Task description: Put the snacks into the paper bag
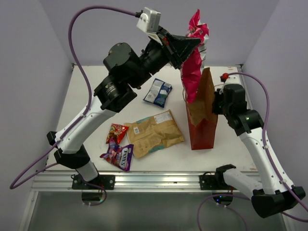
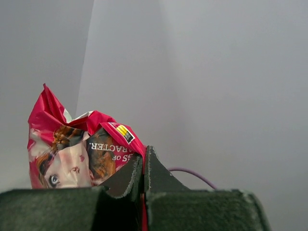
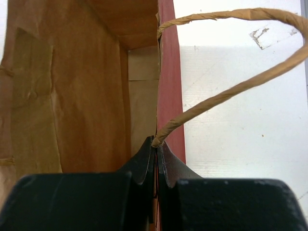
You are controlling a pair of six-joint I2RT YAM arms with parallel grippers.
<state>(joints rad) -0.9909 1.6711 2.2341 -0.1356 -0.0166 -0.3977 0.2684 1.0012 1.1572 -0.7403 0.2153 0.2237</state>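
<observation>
Two arms are busy w/ one packet and one bag. From its base at the near-left corner the left arm climbs over the white table (image 1: 168, 161). Its elbow is raised and its forearm is stretched up and to the right, so the left gripper (image 1: 194, 44) (image 2: 144, 156) sits high above the tabletop. Its jaws are pressed almost together, pinching the upper part of the pink-and-white crinkled foil packet (image 1: 192, 72) (image 2: 82, 154), which hangs down lengthwise. The packet's lower end is at the mouth of the tall red-brown paper bag (image 1: 202, 130) (image 3: 72, 96); can't tell if it's past the rim.

The bag stands upright, right of centre, mouth open, brown kraft inside. From the near-right corner the right arm rises, bends at the elbow and turns its wrist in toward the bag. At the bag's right top edge the right gripper (image 1: 217, 103) (image 3: 156, 147) has its jaws clamped tight on the bag wall, approx. where the twisted paper-string handle (image 3: 231, 91) is rooted.

Left of the bag, on the table:
- blue-and-white packet (image 1: 158, 92), farther back
- large tan kraft pouch w/ white label (image 1: 154, 132), near the bag's base
- small red-orange packet (image 1: 116, 132), close by the pouch's left side
- purple "FOX'S" packet (image 1: 119, 155), just in front of it
</observation>
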